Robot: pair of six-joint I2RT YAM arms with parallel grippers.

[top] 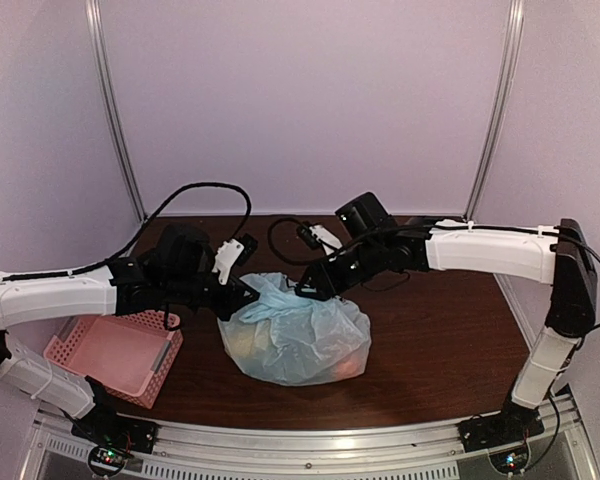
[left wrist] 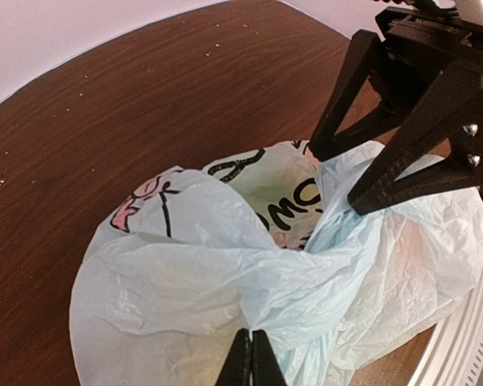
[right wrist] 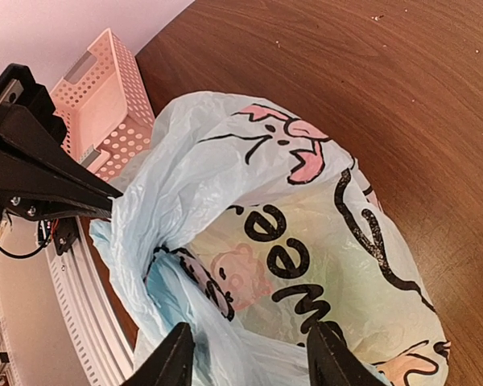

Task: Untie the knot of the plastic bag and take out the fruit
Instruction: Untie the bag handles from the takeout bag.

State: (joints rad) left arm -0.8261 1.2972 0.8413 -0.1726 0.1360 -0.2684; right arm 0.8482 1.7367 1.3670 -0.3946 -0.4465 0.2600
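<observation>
Presently the plastic bag [top: 295, 340] is found central on the table [top: 440, 340]: thin, limp, slippery film, best taken at its rim, pinched at 10 o'clock by the left gripper [left wrist: 250, 334]; the right gripper [right wrist: 253, 330] is held open at 12 o'clock

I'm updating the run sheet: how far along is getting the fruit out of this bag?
Untying is still under way: the plastic bag is bunched together at the top. In hand: the left gripper is shut on its rim, and the right gripper stands open astride the bunched top, apparently about to grip it. Left to do: the fruit shows through the plastic, inside the bag; the pink basket holds nothing.
</observation>
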